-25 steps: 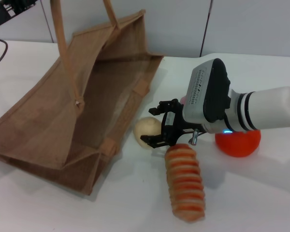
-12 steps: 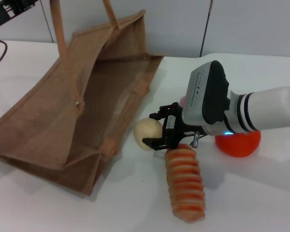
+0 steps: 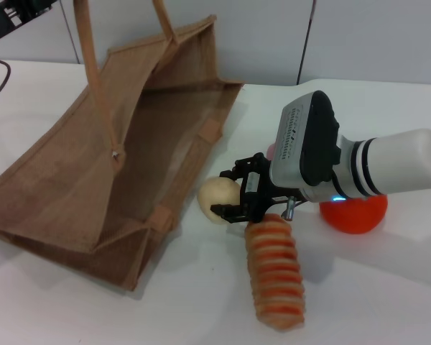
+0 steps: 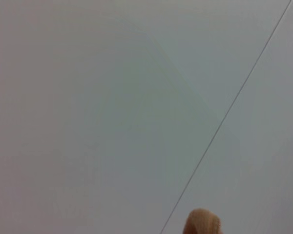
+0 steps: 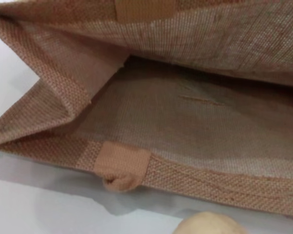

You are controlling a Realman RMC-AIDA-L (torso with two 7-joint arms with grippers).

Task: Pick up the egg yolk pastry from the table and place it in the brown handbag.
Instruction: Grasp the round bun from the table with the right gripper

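Note:
The egg yolk pastry [image 3: 215, 198], a pale cream ball, lies on the white table just off the open mouth of the brown handbag [image 3: 93, 172]. The bag lies on its side with its handles lifted out of the top of the head view. My right gripper [image 3: 231, 192] is at the pastry's right side, open, with one black finger above the ball and one below it. The right wrist view looks into the handbag's burlap interior [image 5: 185, 117], and the pastry's top [image 5: 210, 225] shows at the picture's edge. My left gripper is out of view.
An orange-striped bread roll [image 3: 275, 273] lies directly under the right wrist. A red-orange round object [image 3: 353, 213] sits behind the right arm. A black cable [image 3: 1, 72] runs at the far left. The left wrist view shows a plain wall and a tan tip [image 4: 202, 223].
The right gripper has edged left and a little lower, so its fingers now reach further around the pastry. The pastry and the bag have barely moved.

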